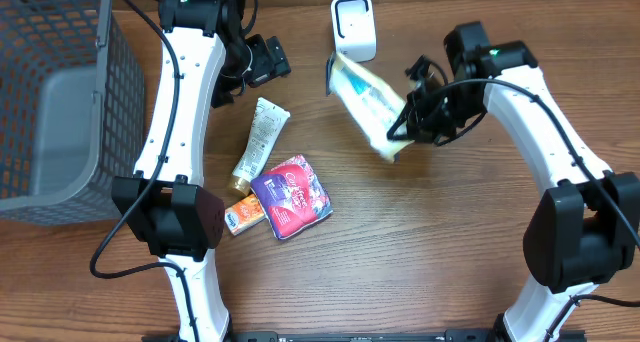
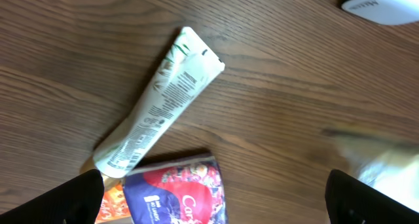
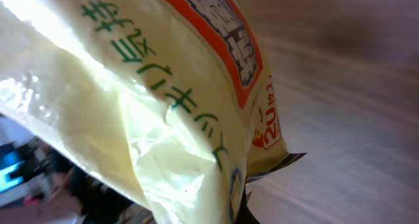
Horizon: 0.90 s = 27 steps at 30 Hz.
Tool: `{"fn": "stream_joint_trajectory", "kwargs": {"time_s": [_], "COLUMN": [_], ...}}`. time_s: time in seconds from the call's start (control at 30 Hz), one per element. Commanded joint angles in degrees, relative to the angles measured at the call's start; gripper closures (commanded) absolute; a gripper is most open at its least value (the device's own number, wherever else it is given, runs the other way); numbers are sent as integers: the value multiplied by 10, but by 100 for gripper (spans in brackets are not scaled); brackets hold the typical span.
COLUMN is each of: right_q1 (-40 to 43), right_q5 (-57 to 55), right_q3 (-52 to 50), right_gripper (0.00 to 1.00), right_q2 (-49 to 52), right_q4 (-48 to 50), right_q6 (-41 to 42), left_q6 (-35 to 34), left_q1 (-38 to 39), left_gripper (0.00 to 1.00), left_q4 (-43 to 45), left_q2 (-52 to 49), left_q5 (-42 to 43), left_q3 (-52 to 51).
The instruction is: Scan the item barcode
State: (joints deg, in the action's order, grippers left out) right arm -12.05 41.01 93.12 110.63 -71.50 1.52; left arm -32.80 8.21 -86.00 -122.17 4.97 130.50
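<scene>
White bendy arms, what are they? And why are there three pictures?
They are two robot arms, each ending in a pincer. One picture looks down from above the table; the other two come from small cameras on each wrist. On the wooden table lie a white tube, a purple packet and a small orange packet, with a grey basket at the side. The left pincer is open and empty. The right pincer holds a yellow packet near the white scanner.
</scene>
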Motion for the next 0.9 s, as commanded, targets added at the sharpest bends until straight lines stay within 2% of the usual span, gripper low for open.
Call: {"fn": "stream_joint_trajectory", "kwargs": {"time_s": [0.0,0.17,0.3,0.37,0.47,0.53,0.57,0.6,0.67,0.73,0.87], "right_q1": [-4,-8,-9,-6,2,9,11,16,25,35,42], "right_q5": [111,165,157,108,-42,-131,-157,-179,-204,-238,-286], "right_q3": [-32,-90,-161,-183,-195,-195,-195,-194,-193,-182,-130], "right_gripper": [96,96,96,96,95,78,57,44,34,14,8], "right_q2": [-21,-21,-19,-15,-9,-8,-8,-8,-8,-9,-9], "right_q4": [5,7,64,93,120,125,126,126,125,111,57], "right_q6": [-22,-22,-10,25,116,162,170,170,171,183,183], "left_q6": [7,7,7,7,7,7,7,7,7,7,7], "left_q1": [0,0,0,0,0,0,0,0,0,0,0], "left_gripper": [0,0,0,0,0,0,0,0,0,0,0], "left_q4": [1,-1,-1,-1,-3,-5,-6,-6,-7,-7,-7], "left_q2": [7,7,7,7,7,7,7,7,7,7,7], "left_q5": [-33,-41,-41,-41,-41,-41,-41,-41,-41,-41,-41], "left_q3": [11,11,11,11,11,11,11,11,11,11,11]}}
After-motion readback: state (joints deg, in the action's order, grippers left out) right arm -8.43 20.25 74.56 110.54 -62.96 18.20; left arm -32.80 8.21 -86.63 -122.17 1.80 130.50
